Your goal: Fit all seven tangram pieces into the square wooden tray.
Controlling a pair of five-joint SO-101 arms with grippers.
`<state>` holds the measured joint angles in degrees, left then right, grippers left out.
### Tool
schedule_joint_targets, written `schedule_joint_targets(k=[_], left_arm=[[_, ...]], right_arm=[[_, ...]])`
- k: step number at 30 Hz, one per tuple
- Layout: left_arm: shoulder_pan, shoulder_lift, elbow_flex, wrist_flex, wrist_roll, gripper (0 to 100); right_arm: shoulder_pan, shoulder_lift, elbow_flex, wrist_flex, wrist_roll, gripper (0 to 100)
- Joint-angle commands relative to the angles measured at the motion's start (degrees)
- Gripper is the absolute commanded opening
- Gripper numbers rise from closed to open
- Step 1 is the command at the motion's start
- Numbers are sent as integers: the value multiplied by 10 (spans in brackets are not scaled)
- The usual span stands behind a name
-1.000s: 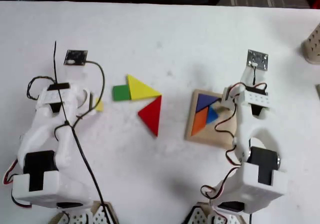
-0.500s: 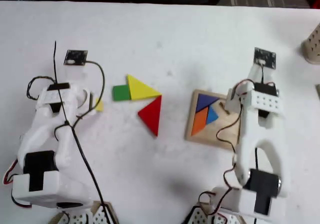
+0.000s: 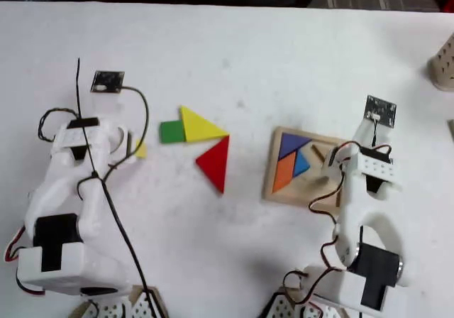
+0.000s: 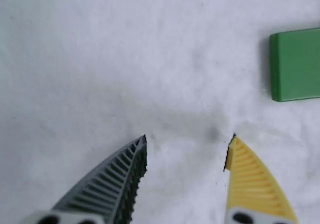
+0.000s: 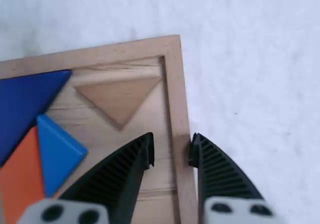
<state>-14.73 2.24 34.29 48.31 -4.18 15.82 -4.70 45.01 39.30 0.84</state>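
Tool astride wooden tray rim

No legible text, number, label or sign appears on the wooden tray, the tangram pieces or the table around it.

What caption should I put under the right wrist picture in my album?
The right gripper, fingers either side of the wooden tray rim, beside a tan triangle.
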Motion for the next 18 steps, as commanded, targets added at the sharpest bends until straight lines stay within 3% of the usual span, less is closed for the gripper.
schedule_joint_targets(k=[1, 5, 8, 18], left_arm=[[-7, -2, -16, -15, -1, 274], [-7, -2, -16, -16, -1, 274], [-7, -2, -16, -17, -1, 274], [-7, -2, -16, -17, -1, 274]], right_arm=[[5, 40, -29, -20, -4, 127], [4, 65, -58, 11, -2, 113], [0, 65, -61, 18, 0, 34], [-28, 63, -55, 22, 125, 16]])
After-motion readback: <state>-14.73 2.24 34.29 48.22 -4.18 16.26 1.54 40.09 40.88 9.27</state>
